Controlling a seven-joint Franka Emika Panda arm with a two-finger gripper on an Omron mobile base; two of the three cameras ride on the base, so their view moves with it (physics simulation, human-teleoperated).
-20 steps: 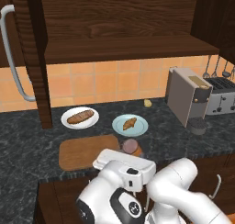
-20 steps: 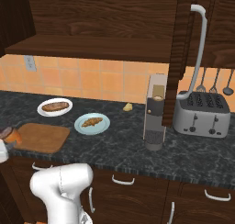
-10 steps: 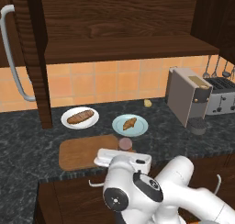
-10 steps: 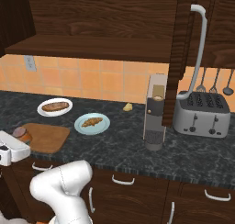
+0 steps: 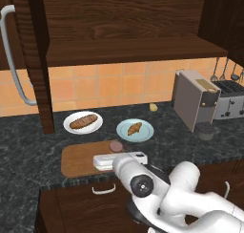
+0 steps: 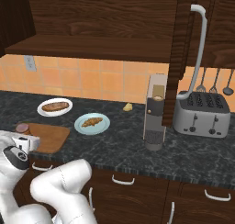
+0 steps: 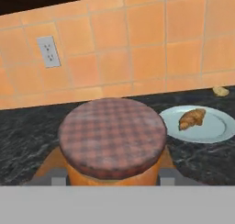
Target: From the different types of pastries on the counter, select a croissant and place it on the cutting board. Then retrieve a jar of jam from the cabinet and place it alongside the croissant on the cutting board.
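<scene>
tool (image 7: 112, 179) clamped on jam jar (image 7: 112, 142) over cutting board (image 5: 78, 161); croissant (image 5: 134, 128) on blue plate (image 5: 147, 132).

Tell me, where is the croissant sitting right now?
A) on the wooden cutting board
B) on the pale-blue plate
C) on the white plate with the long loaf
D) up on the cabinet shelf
B: the croissant lies on the pale-blue plate, which sits on the counter beside the cutting board, not on it.
</scene>
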